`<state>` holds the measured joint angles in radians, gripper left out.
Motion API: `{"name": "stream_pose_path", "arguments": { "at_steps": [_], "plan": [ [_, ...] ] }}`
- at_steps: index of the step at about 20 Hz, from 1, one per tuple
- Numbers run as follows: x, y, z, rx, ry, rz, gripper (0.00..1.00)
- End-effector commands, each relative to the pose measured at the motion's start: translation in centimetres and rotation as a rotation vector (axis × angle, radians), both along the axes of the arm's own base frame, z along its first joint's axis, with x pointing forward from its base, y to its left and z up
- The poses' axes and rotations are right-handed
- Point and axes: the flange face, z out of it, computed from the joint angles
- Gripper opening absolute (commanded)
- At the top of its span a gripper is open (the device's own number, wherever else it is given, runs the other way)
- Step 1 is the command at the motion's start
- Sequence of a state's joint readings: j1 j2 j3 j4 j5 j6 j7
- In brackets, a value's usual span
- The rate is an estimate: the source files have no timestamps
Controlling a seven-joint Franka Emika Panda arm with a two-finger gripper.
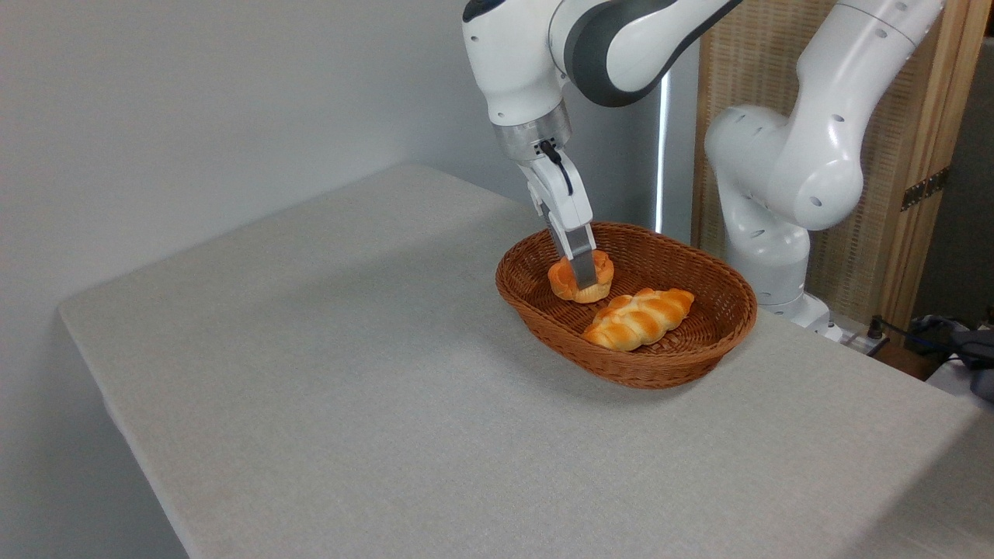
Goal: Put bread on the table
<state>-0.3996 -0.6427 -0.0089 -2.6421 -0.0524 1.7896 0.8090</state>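
Observation:
The bread [564,281], a small round orange-golden bun, is inside the brown wicker basket [699,353] at its left end. My gripper [582,277] comes down from above and is closing on the bun, one finger crossing its front. Whether the bun still touches the basket floor I cannot tell. The grey cloth-textured table [349,373] spreads out to the left and front of the basket.
A longer, paler braided loaf [638,318] lies in the basket to the right of the bun. The arm's white base [769,256] stands behind the basket at the table's far right edge. A wooden-framed woven panel [901,155] rises behind it.

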Motion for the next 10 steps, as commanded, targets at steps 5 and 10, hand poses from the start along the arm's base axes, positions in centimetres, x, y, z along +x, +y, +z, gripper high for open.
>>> {"name": "stream_pose_path", "arguments": {
  "at_steps": [5,10],
  "plan": [
    [0.0,-0.2,0.0,-0.008,-0.002,0.003,0.5],
    [1.6,-0.4,1.9,-0.014,0.005,0.015,0.49]
  ]
}}
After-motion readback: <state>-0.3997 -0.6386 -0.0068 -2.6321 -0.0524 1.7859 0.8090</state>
